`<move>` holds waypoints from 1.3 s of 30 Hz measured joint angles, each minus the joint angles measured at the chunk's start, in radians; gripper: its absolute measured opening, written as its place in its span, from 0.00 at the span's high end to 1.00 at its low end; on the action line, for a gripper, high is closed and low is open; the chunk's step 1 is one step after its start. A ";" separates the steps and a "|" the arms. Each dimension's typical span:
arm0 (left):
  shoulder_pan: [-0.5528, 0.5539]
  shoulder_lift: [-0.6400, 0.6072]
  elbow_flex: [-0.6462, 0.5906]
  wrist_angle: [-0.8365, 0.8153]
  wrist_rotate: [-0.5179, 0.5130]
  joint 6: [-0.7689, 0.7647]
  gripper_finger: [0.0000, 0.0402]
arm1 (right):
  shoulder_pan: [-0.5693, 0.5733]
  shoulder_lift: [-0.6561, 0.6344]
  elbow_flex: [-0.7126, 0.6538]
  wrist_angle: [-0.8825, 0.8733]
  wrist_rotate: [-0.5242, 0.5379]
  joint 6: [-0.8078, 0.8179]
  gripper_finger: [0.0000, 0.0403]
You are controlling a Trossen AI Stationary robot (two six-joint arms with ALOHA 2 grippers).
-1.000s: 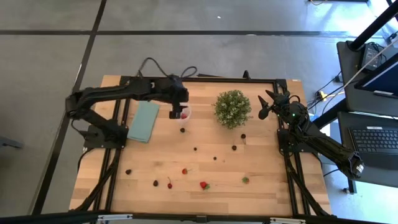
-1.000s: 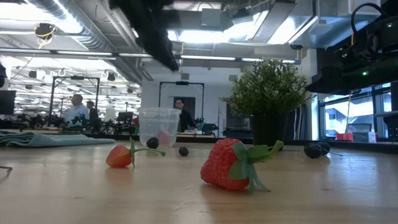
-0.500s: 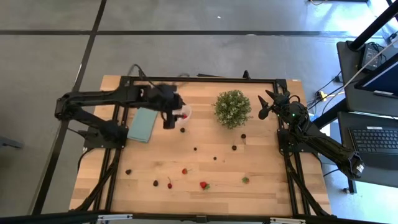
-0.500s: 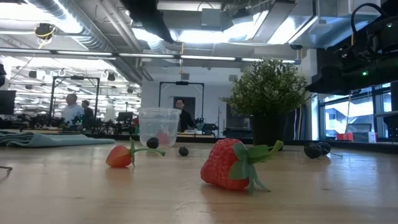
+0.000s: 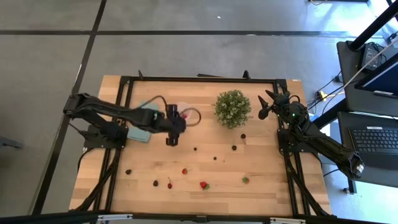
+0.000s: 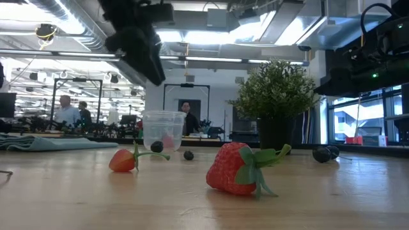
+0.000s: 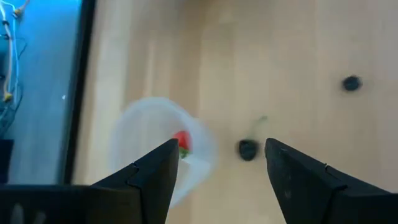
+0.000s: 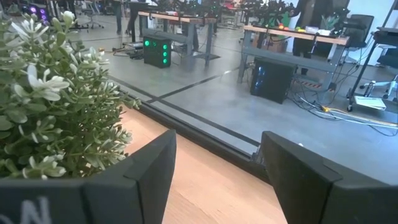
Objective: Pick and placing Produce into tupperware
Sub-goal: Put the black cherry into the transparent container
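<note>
I work over a wooden surface. The potted plant stands at its far side, a flat teal sheet lies under my left arm, and neither belongs to the job.

The tupperware is a small clear cup with a whitish rim. It stands upright just beside my left claw, between the sheet and the plant. I judge it very light and thin-walled, easy to tip with a nudge, so I would approach it from straight above. The wrist view shows one red piece already in it.

The left claw hovers with its fingers partly open and empty; a dark berry lies on the wood right next to the cup. The right claw waits off the plant's right side, also parted, with nothing in it.

The produce is tiny and probably slippery, and the berries could roll. I would pinch each across its middle, gently.

From above I count about ten loose pieces:
- three reddish ones along the near edge, the biggest a strawberry;
- one green piece;
- roughly six dark berries, though some specks are too small to be sure of.
</note>
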 joint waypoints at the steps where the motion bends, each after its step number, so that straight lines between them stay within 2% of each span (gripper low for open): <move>1: -0.017 0.015 -0.008 0.028 -0.005 -0.019 0.43 | 0.000 0.000 0.000 0.000 0.000 -0.001 0.41; 8: -0.113 0.155 -0.051 0.091 -0.131 -0.067 0.43 | 0.000 0.000 0.000 0.000 0.000 -0.038 0.41; 17: -0.129 0.306 -0.054 0.103 -0.138 -0.236 0.43 | 0.000 0.000 0.000 0.000 0.000 -0.038 0.41; 21: -0.110 0.313 -0.054 0.111 -0.114 -0.302 0.42 | 0.000 0.000 0.000 0.000 0.000 -0.038 0.41; 25: -0.076 0.306 -0.054 0.110 -0.134 -0.351 0.43 | 0.000 0.000 0.000 0.000 0.000 -0.038 0.41; 33: -0.036 0.306 -0.054 0.117 -0.103 -0.728 0.45 | 0.000 0.000 0.000 0.000 0.000 -0.002 0.41; 39: -0.055 0.312 -0.054 0.118 -0.156 -0.897 0.44 | 0.000 0.000 0.000 0.000 0.000 0.004 0.41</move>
